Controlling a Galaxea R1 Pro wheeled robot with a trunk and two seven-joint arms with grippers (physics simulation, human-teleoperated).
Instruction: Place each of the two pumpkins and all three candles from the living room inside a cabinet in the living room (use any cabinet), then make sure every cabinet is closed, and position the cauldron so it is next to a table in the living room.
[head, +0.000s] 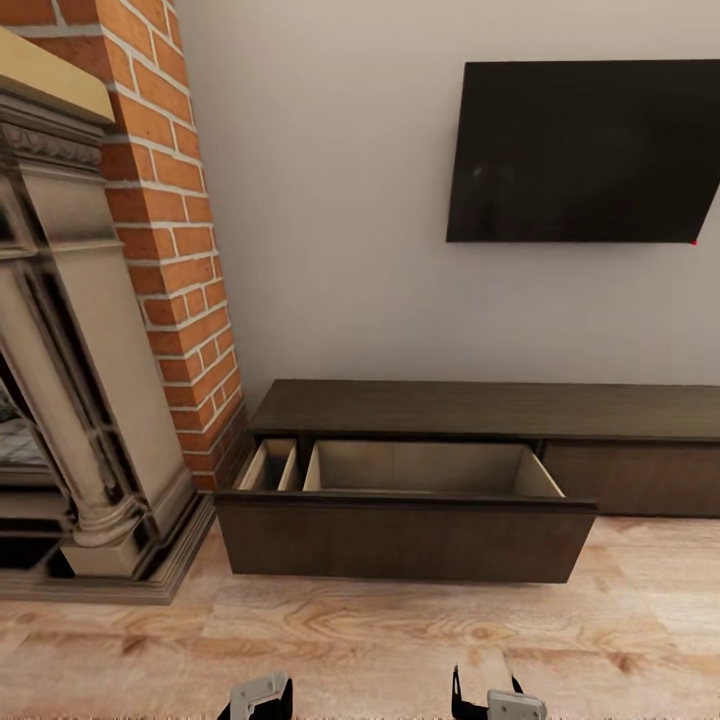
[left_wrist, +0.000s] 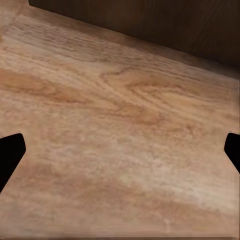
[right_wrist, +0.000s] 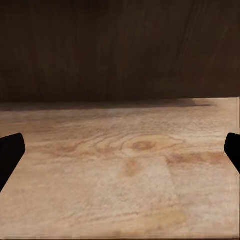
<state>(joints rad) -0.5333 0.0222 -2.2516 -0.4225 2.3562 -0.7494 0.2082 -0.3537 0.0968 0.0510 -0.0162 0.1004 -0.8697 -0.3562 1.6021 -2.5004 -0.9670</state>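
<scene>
Cabinet (head: 405, 540) drawer open, beyond jaws.

Even, soft simulator light; blurry wrist views, faint shadows.

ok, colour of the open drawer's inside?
Light tan inside the drawer, against the cabinet's dark-brown wood; best in the head view.

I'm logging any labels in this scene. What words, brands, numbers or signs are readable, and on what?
None: no readable text anywhere.
TV: blank dark screen, no brand; only a tiny red dot at its lower right corner.
Cabinet and its open drawer: plain wood, no markings.
Fireplace and brick wall: no lettering.
</scene>
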